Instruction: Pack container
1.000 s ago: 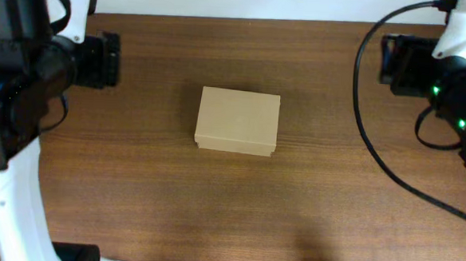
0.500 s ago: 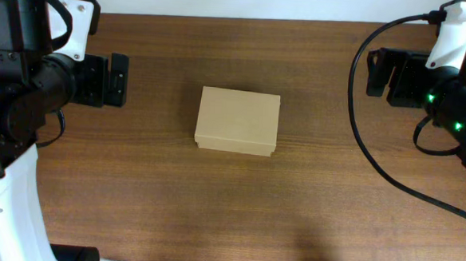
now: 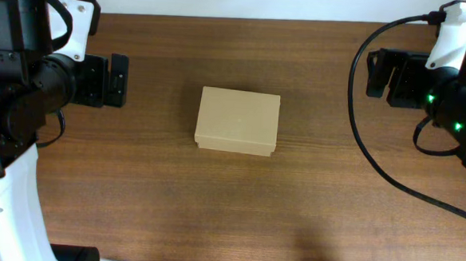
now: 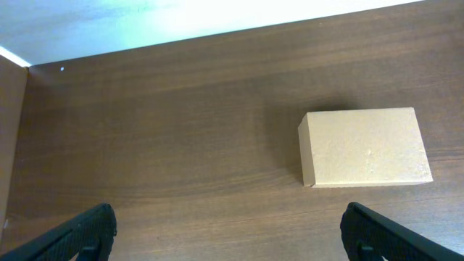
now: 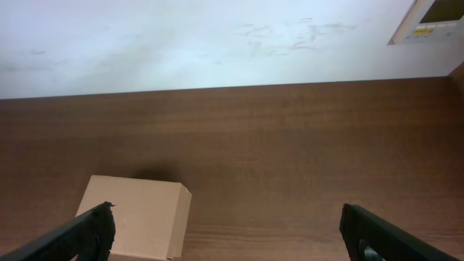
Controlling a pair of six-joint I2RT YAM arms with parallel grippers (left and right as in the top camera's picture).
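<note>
The container (image 3: 238, 120) is a plain tan cardboard box with its lid shut, lying flat in the middle of the brown table. It also shows in the left wrist view (image 4: 364, 147) and at the lower left of the right wrist view (image 5: 138, 217). My left gripper (image 4: 230, 235) is open and empty, at the table's left side, well apart from the box. My right gripper (image 5: 228, 235) is open and empty, at the table's far right, also apart from the box. In the overhead view the left gripper (image 3: 116, 80) and right gripper (image 3: 377, 72) both sit clear of the box.
The wooden table (image 3: 229, 210) runs to a white wall at the back (image 5: 217, 43). A black cable (image 3: 361, 129) from the right arm hangs over the table's right side. No other loose objects show.
Between one second and half a second ago both arms shifted inward toward the table. Since then nothing has moved. The box has stayed put.
</note>
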